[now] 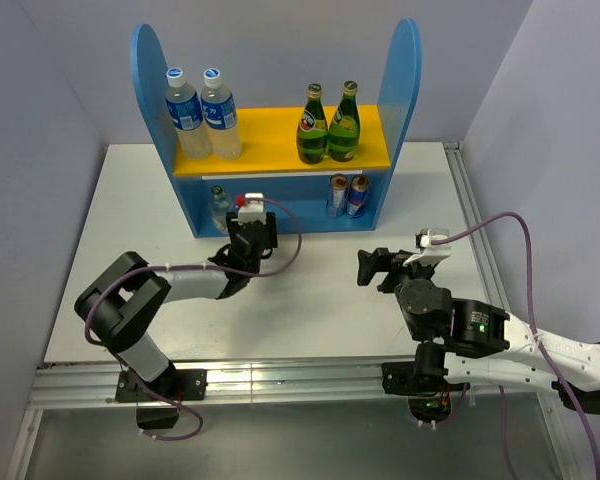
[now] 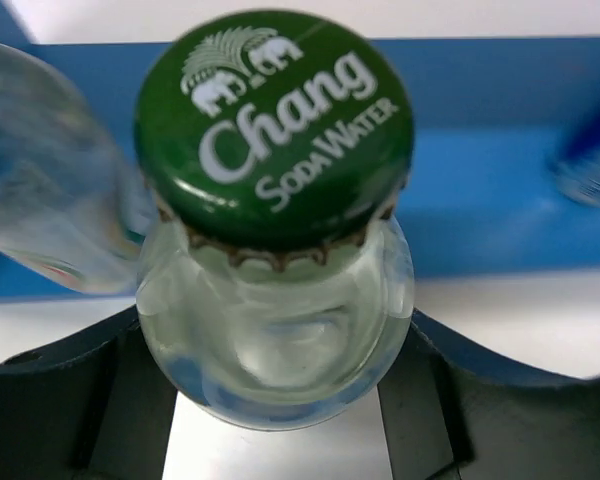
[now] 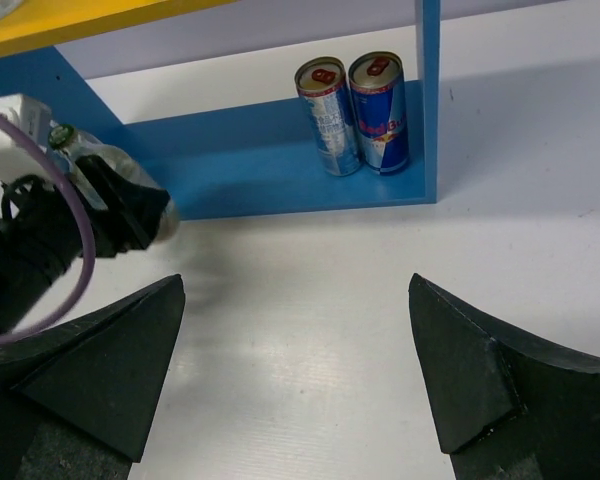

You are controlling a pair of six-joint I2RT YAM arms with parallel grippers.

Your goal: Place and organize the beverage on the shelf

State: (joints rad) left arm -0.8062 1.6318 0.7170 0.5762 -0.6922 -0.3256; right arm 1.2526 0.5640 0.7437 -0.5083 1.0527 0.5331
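A plain white worktop (image 1: pixel 330 320) sits between pale lilac walls (image 1: pixel 60 100), with a metal rail (image 1: pixel 280 378) along its near edge. The shelf (image 1: pixel 280 150) stands at the far side, a little in front of the back wall. The left hand (image 1: pixel 250 232) is at the shelf's lower left bay, closed round a clear soda water bottle (image 2: pixel 275 320) with a green cap, next to another clear bottle (image 1: pixel 220 208). The right hand (image 3: pixel 296 290) hangs over bare worktop, spread wide with nothing in it. From above, the wrist hides the held bottle, and the yellow board covers much of the lower bay. Two cans (image 3: pixel 378 110) show at its right end. Close up, the neighbouring bottle is only a blur.
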